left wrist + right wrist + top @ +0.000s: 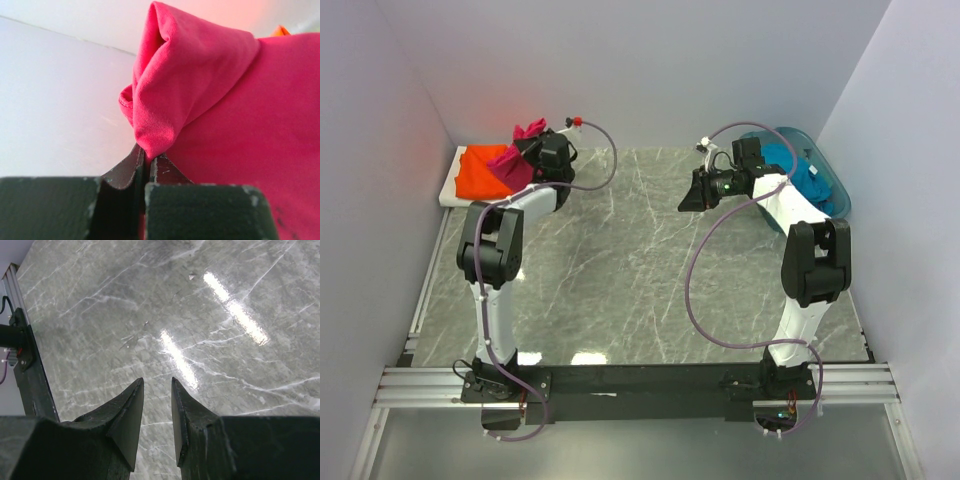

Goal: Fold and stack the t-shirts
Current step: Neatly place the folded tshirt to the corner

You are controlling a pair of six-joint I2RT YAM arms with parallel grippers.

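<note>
left fingers [145, 167] are pinched shut on a fold of the magenta shirt [225, 100], bunched just over the orange shirt [478, 172] at the far left corner of the desk [620, 260]. right fingers [137, 395] stand partly apart, holding nothing, above the desk; the teal shirt [808, 178] lies in the basket [841, 192]

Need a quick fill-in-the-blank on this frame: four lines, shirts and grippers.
1. The t-shirt pinched in the left gripper is coloured ___.
2. The right gripper, jaws apart, holds ___.
3. The teal t-shirt lies in the ___.
4. The orange t-shirt lies at the table's far ___ corner.
Answers: magenta, nothing, basket, left.
</note>
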